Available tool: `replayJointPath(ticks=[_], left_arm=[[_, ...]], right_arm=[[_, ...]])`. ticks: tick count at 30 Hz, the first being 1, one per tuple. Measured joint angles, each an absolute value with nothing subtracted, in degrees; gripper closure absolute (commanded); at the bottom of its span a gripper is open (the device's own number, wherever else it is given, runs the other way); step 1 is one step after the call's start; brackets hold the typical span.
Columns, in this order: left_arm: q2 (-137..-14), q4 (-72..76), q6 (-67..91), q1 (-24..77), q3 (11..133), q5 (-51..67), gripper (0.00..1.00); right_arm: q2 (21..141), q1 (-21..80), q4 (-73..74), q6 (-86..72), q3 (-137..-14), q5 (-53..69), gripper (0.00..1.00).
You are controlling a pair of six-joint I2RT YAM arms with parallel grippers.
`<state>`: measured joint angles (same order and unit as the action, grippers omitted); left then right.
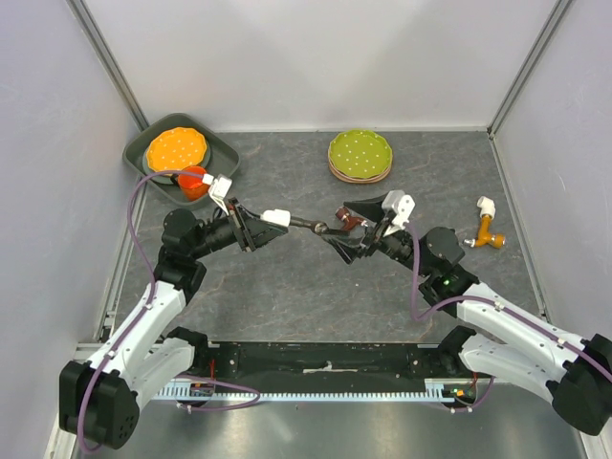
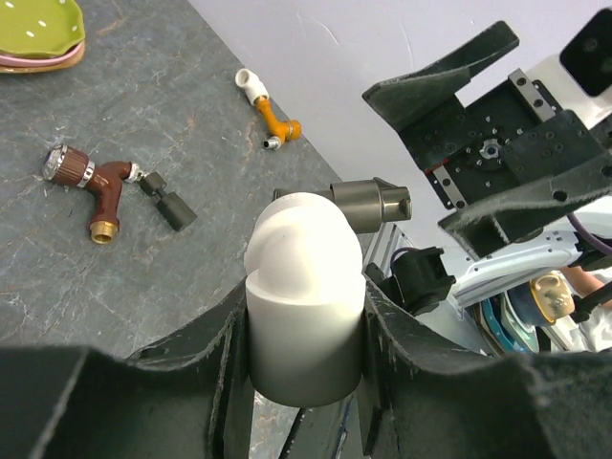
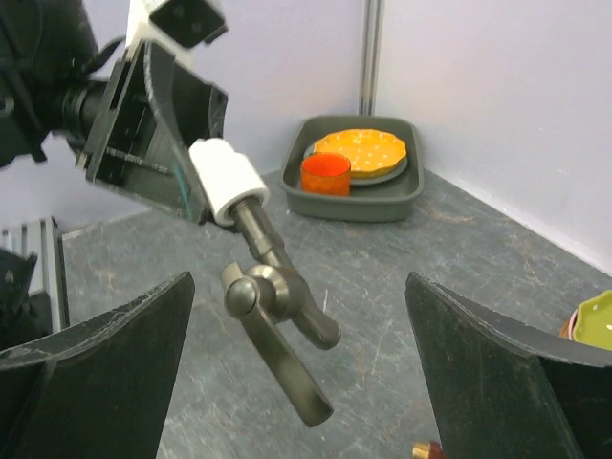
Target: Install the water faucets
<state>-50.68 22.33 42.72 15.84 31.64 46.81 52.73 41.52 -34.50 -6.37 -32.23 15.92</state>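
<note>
My left gripper is shut on a white elbow fitting, held above the table. A dark grey bent tap is screwed into the fitting and sticks out to the right. Its lever end hangs between the fingers of my right gripper, which is wide open and not touching it. The two grippers face each other at mid-table, the right gripper just right of the tap. A reddish-brown tap lies on the table beneath them.
An orange tap with a white elbow lies at the right. Green dotted plates are stacked at the back. A grey tray in the back left corner holds an orange plate and an orange cup.
</note>
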Motion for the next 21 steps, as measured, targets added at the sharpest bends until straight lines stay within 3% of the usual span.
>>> replayJointPath(ticks=[9,21], left_arm=[[-51.27,22.28,42.72,15.84,31.66,47.11,0.98],[-51.27,22.26,42.57,15.70,31.99,48.56,0.98]], right_arm=[[55.86,41.69,-28.93,1.30,-32.27,20.69,0.02],[58.02,41.67,-31.09,-1.78,-32.86,12.36,0.02]])
